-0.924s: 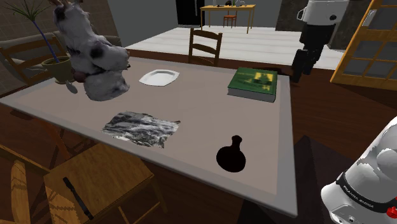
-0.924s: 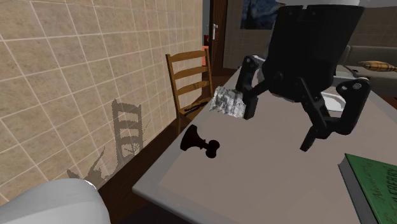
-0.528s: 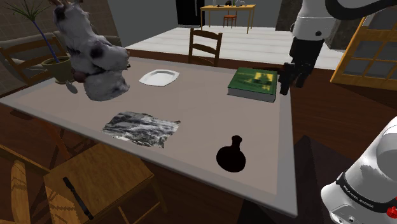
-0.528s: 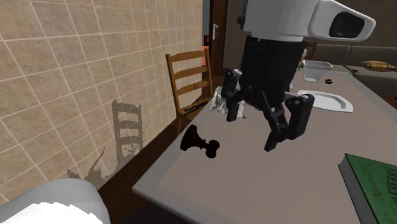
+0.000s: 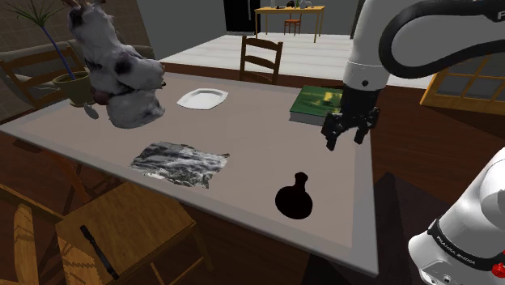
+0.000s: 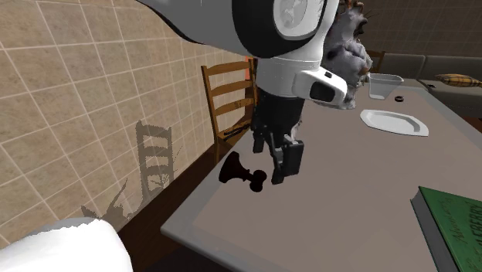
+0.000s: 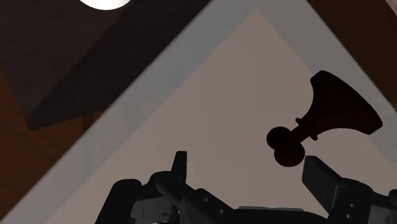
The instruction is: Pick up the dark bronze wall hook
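Gripper [image 5: 345,139] spread wide, hanging right of centre; hook [image 5: 294,198] sits below it on the table [image 5: 251,133], book [image 5: 322,105] just upper-left.

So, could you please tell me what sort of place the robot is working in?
Most likely a dining room in a house: a large table with wooden chairs drawn up, a white plate and a green book on it, and a tiled wall beside it.

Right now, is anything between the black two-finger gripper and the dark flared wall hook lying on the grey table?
Nothing visible. The open black two-finger gripper hangs above the grey table. The dark flared wall hook lies on its side, with just bare tabletop between them.
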You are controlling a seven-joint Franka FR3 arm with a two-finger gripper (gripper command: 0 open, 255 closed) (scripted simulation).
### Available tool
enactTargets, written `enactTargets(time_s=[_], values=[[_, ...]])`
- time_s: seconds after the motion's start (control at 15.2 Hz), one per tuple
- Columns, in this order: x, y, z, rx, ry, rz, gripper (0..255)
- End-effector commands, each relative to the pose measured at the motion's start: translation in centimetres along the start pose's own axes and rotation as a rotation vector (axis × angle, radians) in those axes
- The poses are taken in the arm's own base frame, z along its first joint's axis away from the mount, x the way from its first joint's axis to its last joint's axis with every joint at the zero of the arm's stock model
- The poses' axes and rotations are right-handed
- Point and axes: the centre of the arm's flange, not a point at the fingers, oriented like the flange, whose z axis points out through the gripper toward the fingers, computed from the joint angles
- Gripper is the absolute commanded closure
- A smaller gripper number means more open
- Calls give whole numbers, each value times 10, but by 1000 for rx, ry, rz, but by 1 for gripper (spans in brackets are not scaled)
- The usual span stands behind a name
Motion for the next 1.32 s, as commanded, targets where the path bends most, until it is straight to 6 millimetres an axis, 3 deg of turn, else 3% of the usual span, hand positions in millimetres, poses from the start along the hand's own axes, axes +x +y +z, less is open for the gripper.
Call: enactTargets(time_s=[0.0,0.66,1.25], values=[[-3,-16,17,13,-1,66,0],[11,-108,101,68,-11,362,0],[14,-105,141,68,-11,362,0]])
